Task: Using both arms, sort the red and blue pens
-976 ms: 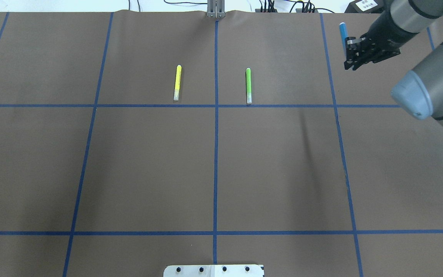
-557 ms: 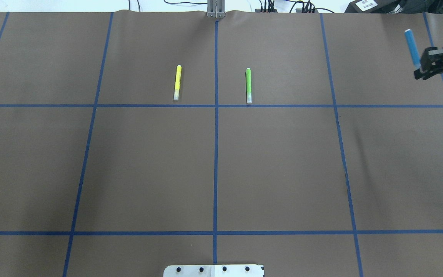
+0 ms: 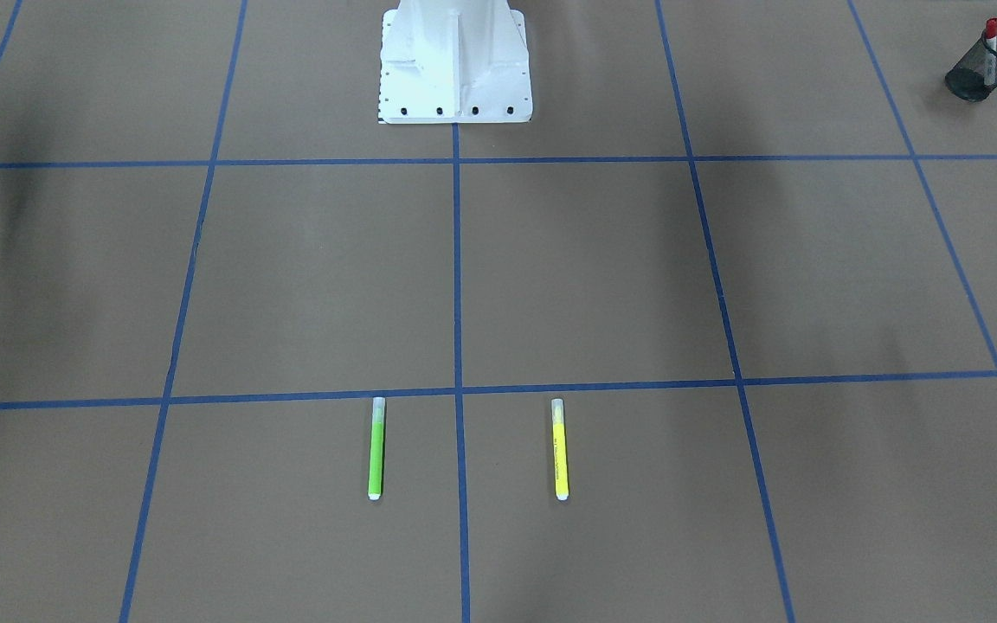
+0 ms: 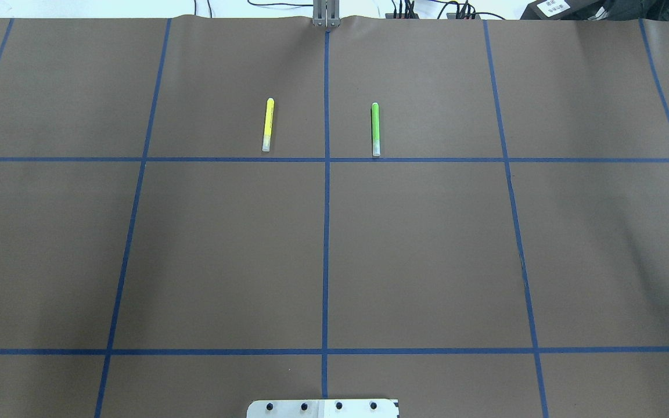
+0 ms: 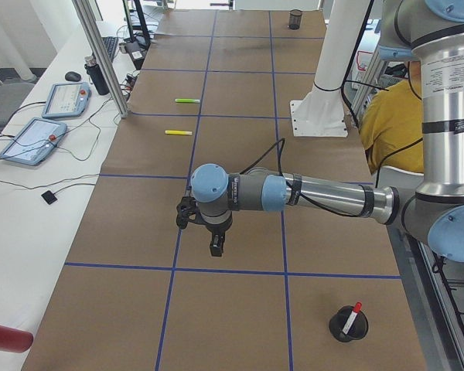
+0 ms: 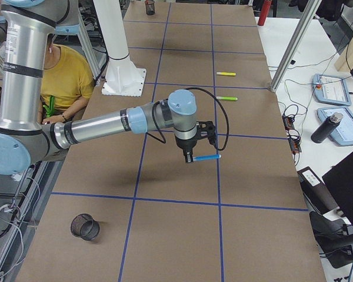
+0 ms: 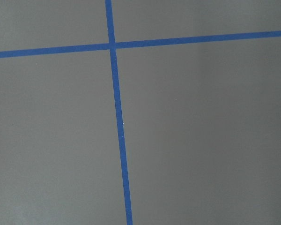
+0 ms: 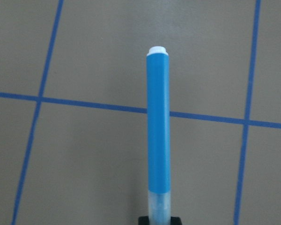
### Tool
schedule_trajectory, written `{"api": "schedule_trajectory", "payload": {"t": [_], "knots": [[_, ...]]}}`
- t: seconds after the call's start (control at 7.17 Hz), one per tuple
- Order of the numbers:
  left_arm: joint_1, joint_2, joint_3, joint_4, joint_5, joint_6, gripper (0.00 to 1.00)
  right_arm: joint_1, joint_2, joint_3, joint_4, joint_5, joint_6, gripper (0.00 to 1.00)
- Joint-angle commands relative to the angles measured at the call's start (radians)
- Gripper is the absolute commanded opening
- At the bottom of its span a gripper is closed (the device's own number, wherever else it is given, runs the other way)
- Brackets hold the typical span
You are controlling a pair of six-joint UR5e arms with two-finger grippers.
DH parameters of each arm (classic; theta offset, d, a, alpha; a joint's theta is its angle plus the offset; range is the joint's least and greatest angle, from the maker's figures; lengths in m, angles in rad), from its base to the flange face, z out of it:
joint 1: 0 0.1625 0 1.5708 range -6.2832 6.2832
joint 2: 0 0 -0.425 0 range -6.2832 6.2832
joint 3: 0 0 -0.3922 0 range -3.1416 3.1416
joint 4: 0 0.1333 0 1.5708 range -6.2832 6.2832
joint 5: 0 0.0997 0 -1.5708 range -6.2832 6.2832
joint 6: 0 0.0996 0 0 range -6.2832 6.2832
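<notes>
Blue pen [image 8: 158, 126] clamped — seemingly by cap — in right gripper [image 6: 190, 157], well apart from pedestal [image 6: 115, 47] | left gripper [image 5: 216, 249]: empty, cannot tell if open or closed

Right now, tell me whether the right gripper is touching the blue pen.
Touching. The right wrist view shows the blue pen rising from the right gripper at the frame's bottom, its translucent end clamped there.
</notes>
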Motion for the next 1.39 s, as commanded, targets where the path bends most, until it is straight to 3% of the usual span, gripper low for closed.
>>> {"api": "schedule_trajectory", "payload": {"t": [0.0,0.42,0.56,0.84,1.25], "knots": [[0.002,-0.001,0.009,-0.029,0.000,0.000,1.00,0.161,-0.205,0.007,-0.003,-0.009,-0.282,0.00],[0.000,0.001,0.010,-0.059,0.000,0.000,1.00,0.399,-0.456,-0.007,-0.012,0.038,-0.354,0.00],[0.000,0.002,0.007,-0.059,0.000,0.000,1.00,0.540,-0.476,-0.015,-0.126,0.065,-0.365,0.00],[0.000,0.007,0.012,-0.095,0.000,0.000,1.00,0.777,-0.455,-0.004,-0.481,0.066,-0.484,0.00],[0.000,0.008,0.010,-0.100,0.000,0.000,1.00,0.907,-0.357,0.003,-0.887,0.054,-0.477,0.00]]}}
